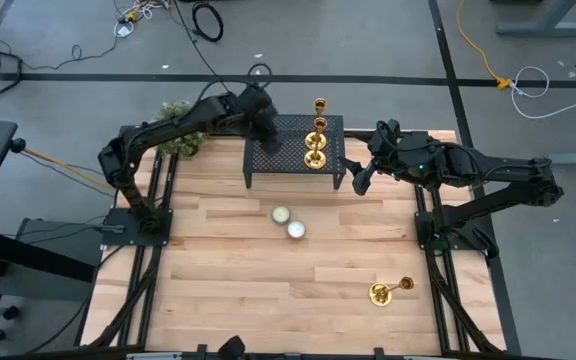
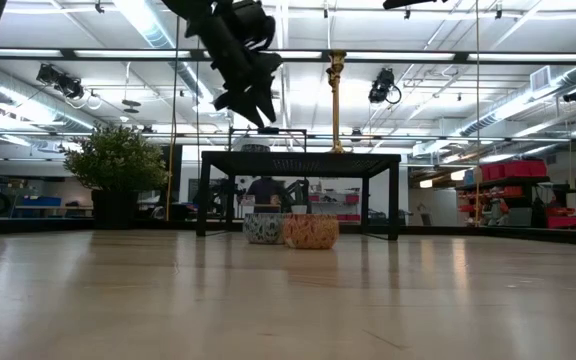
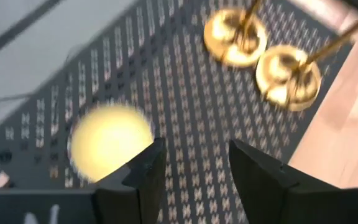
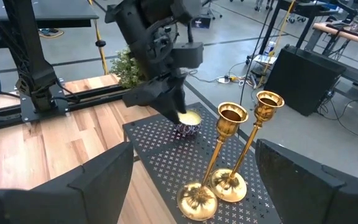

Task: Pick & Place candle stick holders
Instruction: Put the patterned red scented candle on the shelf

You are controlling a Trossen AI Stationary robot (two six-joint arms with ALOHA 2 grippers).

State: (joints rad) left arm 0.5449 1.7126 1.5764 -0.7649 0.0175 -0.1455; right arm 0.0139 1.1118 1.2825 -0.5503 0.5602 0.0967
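We saw a wooden table [image 1: 218, 270] with a small black perforated metal stand [image 1: 288, 160] at its far edge, near the middle. Two of the candle stick holders [image 1: 316, 140] stood upright on the right part of that stand, just beside each other, their round bases almost touching [image 4: 213, 190]. The third candle stick holder [image 1: 388, 291] stood upright on the wood, near the front right of the table, well apart from the stand.

The left gripper [image 1: 265, 140] hung above the left part of the stand. In its wrist view its two dark fingers [image 3: 143, 177] stood partly apart with only the perforated top showing between them, and they held nothing. A small pale yellow candle in a little bowl [image 4: 188, 121] sat on the stand just under and beside that gripper, well apart from the two brass bases [image 3: 263, 59].

The right gripper [image 1: 360, 180] waited just off the right end of the stand, above the table, with its fingers [image 4: 98, 177] spread wide and empty, facing the two holders on the stand.

Two small round candle bowls [image 1: 288, 222] sat on the wood in front of the stand, touching or nearly so. A leafy green plant [image 1: 180, 125] stood beyond the far left corner of the stand.
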